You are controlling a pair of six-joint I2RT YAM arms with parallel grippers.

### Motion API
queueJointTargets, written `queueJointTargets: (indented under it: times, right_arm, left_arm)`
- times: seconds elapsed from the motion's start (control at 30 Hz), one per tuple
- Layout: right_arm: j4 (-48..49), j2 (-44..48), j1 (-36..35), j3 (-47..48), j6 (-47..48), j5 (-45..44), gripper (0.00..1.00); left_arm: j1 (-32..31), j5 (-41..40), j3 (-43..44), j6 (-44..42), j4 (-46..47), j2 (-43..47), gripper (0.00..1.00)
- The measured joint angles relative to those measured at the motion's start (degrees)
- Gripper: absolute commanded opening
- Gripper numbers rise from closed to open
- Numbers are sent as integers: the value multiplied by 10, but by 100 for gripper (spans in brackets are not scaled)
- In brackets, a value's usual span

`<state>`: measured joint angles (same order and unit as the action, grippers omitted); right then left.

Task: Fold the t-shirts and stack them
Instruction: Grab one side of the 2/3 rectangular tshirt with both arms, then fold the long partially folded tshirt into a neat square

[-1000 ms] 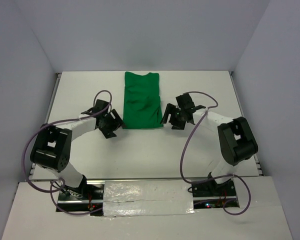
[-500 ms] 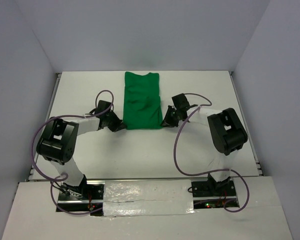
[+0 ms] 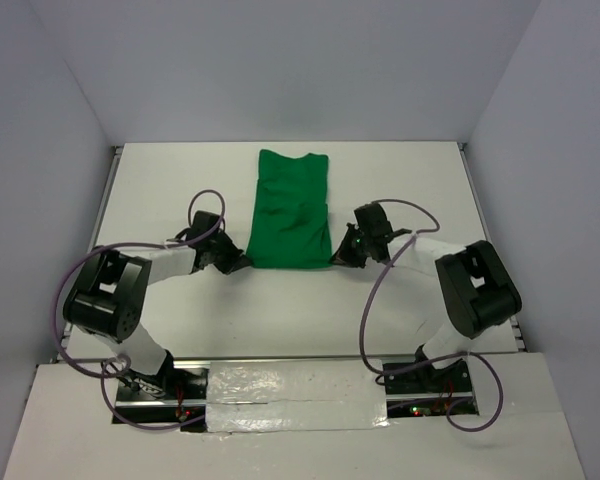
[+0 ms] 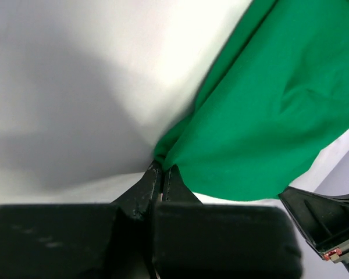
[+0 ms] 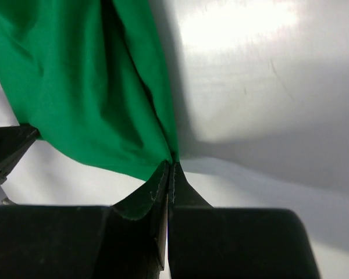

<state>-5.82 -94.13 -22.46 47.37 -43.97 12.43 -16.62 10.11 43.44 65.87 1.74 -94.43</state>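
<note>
A bright green t-shirt (image 3: 291,210) lies folded lengthwise into a narrow strip in the middle of the white table. My left gripper (image 3: 242,262) is shut on its near left corner, and in the left wrist view the cloth (image 4: 267,110) bunches right at the black fingertips (image 4: 146,183). At the near right corner my right gripper (image 3: 334,260) is shut on the fabric too. Green cloth (image 5: 75,87) runs into the pinched jaws of that gripper (image 5: 170,167) in the right wrist view.
Bare white table (image 3: 180,180) lies on both sides of the shirt, with grey walls around it. The arm bases and their purple cables (image 3: 370,310) occupy the near edge. The right arm's gripper tip (image 4: 326,224) shows low at the right in the left wrist view.
Both grippers went from open beside the shirt's near corners to shut on them. The shirt has shifted slightly right and its near edge now sits a little nearer.
</note>
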Motion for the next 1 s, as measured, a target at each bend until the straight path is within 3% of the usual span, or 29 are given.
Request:
queueJointTargets:
  times: [0.17, 0.3, 0.4, 0.57, 0.73, 1.0]
  right_arm:
    - [14, 94, -9, -98, -12, 0, 0]
    - [3, 192, -20, -173, -20, -3, 0]
    - [-40, 280, -39, -201, -25, -23, 0]
    - [-110, 396, -56, -190, -26, -59, 0]
    - [-153, 390, -56, -119, -14, -86, 0]
    - [-164, 264, -54, 40, 25, -133, 0]
  left_arm:
    - [-29, 0, -71, 8, -31, 82, 0]
    - [-87, -13, -100, 34, -90, 159, 0]
    - [-143, -37, -95, 61, -156, 235, 0]
    - [-171, -74, -47, 89, -245, 308, 0]
    - [-173, -116, 47, 90, -308, 309, 0]
    - [-129, -156, 203, 44, -330, 186, 0]
